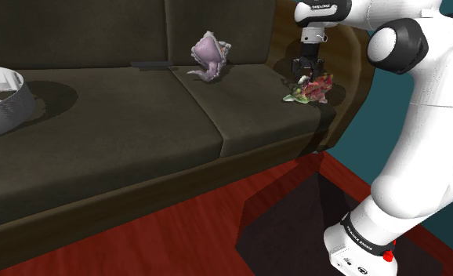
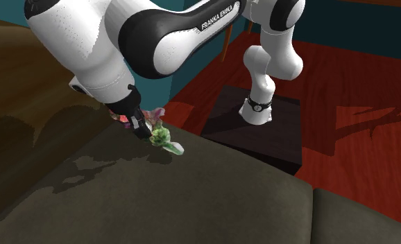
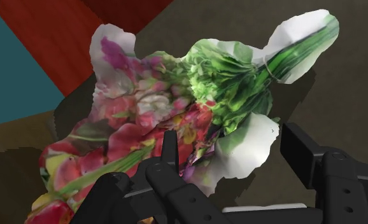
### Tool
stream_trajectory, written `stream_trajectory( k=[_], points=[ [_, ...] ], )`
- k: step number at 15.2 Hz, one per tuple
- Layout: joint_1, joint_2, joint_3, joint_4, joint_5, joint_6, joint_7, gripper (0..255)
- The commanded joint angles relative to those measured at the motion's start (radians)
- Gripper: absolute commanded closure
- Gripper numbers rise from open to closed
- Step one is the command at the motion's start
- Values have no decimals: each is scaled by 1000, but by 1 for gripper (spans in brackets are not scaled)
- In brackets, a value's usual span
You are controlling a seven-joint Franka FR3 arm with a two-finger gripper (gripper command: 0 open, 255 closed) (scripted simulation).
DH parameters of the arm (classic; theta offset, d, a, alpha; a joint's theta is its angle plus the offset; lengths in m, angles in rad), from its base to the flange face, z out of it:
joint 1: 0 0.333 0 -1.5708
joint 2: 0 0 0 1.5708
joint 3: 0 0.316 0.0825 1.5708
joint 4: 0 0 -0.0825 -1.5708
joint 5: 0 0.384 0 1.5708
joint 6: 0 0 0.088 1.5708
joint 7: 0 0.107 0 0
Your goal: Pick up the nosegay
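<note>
The nosegay (image 1: 313, 88) lies on the dark sofa seat (image 1: 248, 118), at the end nearest the curved brown armrest (image 1: 284, 35) on the shoulder view's right. My wrist view gives the detail the others don't: pink, red and cream blooms (image 3: 138, 127) at one end, a bunched green stem (image 3: 291, 48) at the other, and white patches around the edges. In the second exterior view the nosegay (image 2: 161, 135) is a small green and pink clump with its shadow on the cushion (image 2: 213, 201) just below it.

The gripper (image 1: 305, 77) hangs straight over the bundle. In the wrist view its fingers (image 3: 304, 156) stand apart with the lower edge of the bouquet between them. One lies across the blooms, and a dark sliver separates the other from the white patch, so I read it as not clamped.

The shoulder view alone shows a pale purple shell-like object (image 1: 208, 56) by the backrest and a white ring-shaped thing (image 1: 1, 98) at the far left. The dark stand (image 2: 261, 132) sits on a red plank floor (image 2: 359, 83).
</note>
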Motion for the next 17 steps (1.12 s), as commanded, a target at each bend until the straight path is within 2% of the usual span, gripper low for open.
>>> stream_trajectory(
  k=[1,15,17],
  points=[
    [-1,3,-1,16,-1,-16,-2,255],
    [-22,65,-11,301,14,-239,-28,255],
    [-21,66,-12,305,15,-242,-29,255]
  ],
)
